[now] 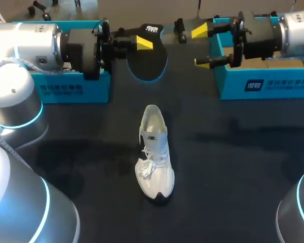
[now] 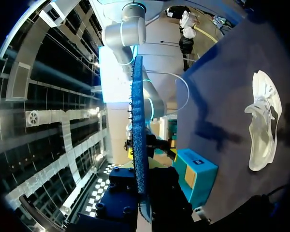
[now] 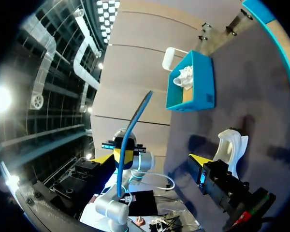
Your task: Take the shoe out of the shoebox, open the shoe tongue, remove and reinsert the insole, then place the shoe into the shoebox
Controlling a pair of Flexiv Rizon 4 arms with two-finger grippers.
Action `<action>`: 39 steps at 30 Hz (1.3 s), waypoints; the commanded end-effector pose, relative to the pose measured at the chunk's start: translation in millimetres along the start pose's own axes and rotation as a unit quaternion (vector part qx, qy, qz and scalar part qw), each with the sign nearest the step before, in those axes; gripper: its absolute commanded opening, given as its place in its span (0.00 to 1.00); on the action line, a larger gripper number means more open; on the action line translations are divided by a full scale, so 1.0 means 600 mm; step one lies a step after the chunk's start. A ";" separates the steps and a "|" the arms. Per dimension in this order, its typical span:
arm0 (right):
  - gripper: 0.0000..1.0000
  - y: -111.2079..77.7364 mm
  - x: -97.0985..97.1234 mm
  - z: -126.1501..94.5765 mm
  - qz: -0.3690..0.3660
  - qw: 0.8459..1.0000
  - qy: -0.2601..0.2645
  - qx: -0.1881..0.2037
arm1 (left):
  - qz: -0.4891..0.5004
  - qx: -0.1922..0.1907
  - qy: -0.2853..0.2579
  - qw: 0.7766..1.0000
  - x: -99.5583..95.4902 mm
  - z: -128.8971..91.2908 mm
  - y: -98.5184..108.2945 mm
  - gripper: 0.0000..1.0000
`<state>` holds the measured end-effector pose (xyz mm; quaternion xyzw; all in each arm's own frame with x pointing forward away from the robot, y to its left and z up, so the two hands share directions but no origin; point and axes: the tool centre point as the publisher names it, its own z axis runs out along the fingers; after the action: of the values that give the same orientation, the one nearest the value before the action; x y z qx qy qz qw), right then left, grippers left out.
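Teal cardboard left shoebox (image 1: 76,90) sits beyond and to the left of the white lace-up shoe (image 1: 154,152), well apart from it. The right wrist view shows another white shoe (image 3: 186,77) inside that box. Left gripper (image 1: 142,43) hangs beyond the shoe's heel, in front of the left shoebox, clamped on the dark oval insole with a blue edge (image 1: 148,63). In the left wrist view the insole (image 2: 137,121) is edge-on, pinched between the two black fingers. The insole is out of the shoe, held up beyond its heel and not touching it. The shoe stands upright on its sole on the dark tabletop (image 1: 233,152), heel toward the insole, toe toward the robot, laces loose, mouth open. Right gripper (image 1: 201,47) is beyond and to the right of the shoe, facing the insole. Its yellow-tipped fingers are spread apart with nothing between them, just short of the insole. Teal cardboard right shoebox (image 1: 263,86) sits beyond and to the right of the shoe, behind that gripper.
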<state>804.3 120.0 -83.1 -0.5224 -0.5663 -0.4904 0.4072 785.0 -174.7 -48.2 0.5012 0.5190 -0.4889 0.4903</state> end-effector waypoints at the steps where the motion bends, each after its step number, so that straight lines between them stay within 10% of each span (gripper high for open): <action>1: 1.00 -0.022 -0.003 -0.033 0.002 1.000 -0.003 -0.002 | 0.001 0.001 0.000 1.000 0.000 0.001 0.002 0.00; 22: 1.00 -0.038 -0.007 -0.051 -0.001 1.000 0.019 -0.008 | 0.001 0.001 0.000 1.000 0.000 0.001 0.002 0.00; 39: 1.00 -0.050 -0.002 -0.060 -0.007 0.999 0.033 0.017 | -0.356 -0.003 0.025 0.934 -0.018 -0.013 -0.018 0.00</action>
<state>772.4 83.4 -82.4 -0.4947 -0.5638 -0.5018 0.4308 774.0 -168.7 -38.7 0.3516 0.6425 -0.5834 0.3509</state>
